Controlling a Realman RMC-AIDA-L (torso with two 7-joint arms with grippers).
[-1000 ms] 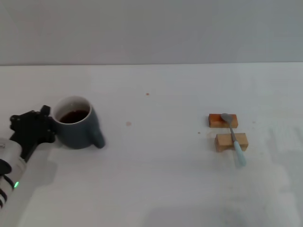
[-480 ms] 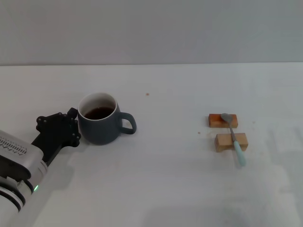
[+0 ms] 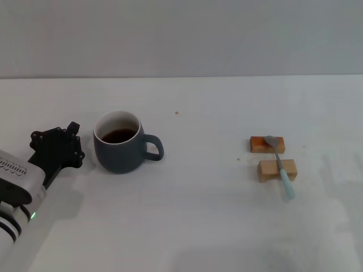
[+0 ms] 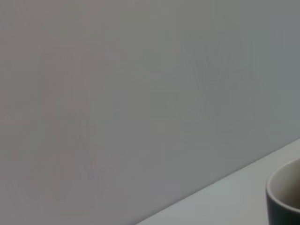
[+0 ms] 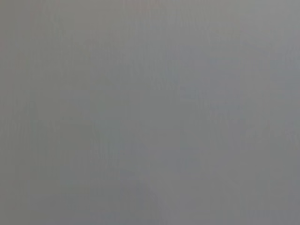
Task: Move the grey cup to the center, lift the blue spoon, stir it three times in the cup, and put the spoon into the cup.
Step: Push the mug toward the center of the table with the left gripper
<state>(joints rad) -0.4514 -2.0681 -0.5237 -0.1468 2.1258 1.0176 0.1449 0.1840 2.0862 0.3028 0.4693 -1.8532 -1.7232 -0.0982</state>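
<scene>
The grey cup (image 3: pixel 119 148) stands upright left of the table's middle, dark liquid inside, its loop handle pointing right. Its rim also shows in the left wrist view, the cup (image 4: pixel 285 196) cut off by the picture's corner. My left gripper (image 3: pixel 58 148), a black head on a white arm, sits just left of the cup with a small gap between them and holds nothing. The blue spoon (image 3: pixel 279 162) lies across two wooden blocks at the right, metal bowl toward the far side, pale handle toward the near side. The right arm is out of view.
Two small tan wooden blocks (image 3: pixel 277 169) carry the spoon, one behind the other. A plain grey wall rises behind the white table (image 3: pixel 198 215). The right wrist view holds only flat grey.
The cup slid right from the far left and turned its handle to the right. The left gripper, touching the cup half a second ago, has since backed off to the left.
</scene>
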